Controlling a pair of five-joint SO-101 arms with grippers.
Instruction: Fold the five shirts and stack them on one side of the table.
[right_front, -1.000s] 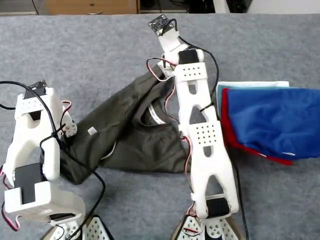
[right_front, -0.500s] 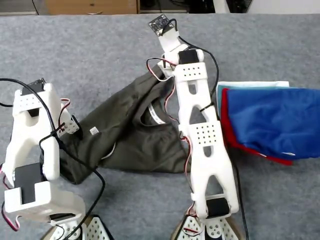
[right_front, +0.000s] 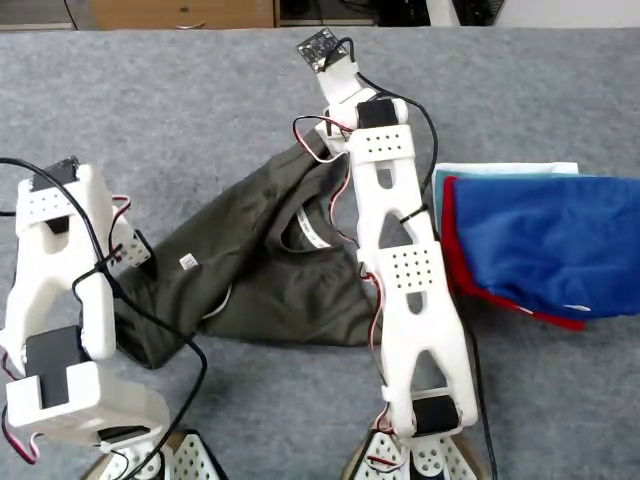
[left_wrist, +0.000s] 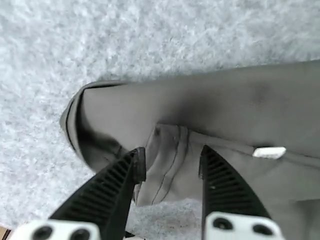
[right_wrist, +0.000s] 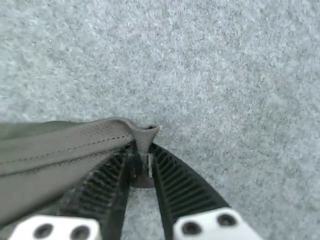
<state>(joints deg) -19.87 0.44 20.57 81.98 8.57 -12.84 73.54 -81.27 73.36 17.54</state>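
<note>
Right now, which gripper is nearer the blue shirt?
Right. The right gripper pinches the olive shirt mid-table; the left gripper is open over its far end, away from the blue shirt.

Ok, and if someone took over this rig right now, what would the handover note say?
Right gripper: shut on an edge of the crumpled dark olive shirt.
Left gripper: open, poised over that shirt's opposite corner, gripping nothing.
Done: a folded blue shirt tops a stack at the right side of the grey felt table, over a red shirt and paler layers.
Left: fold the olive shirt and add it to the stack.
</note>
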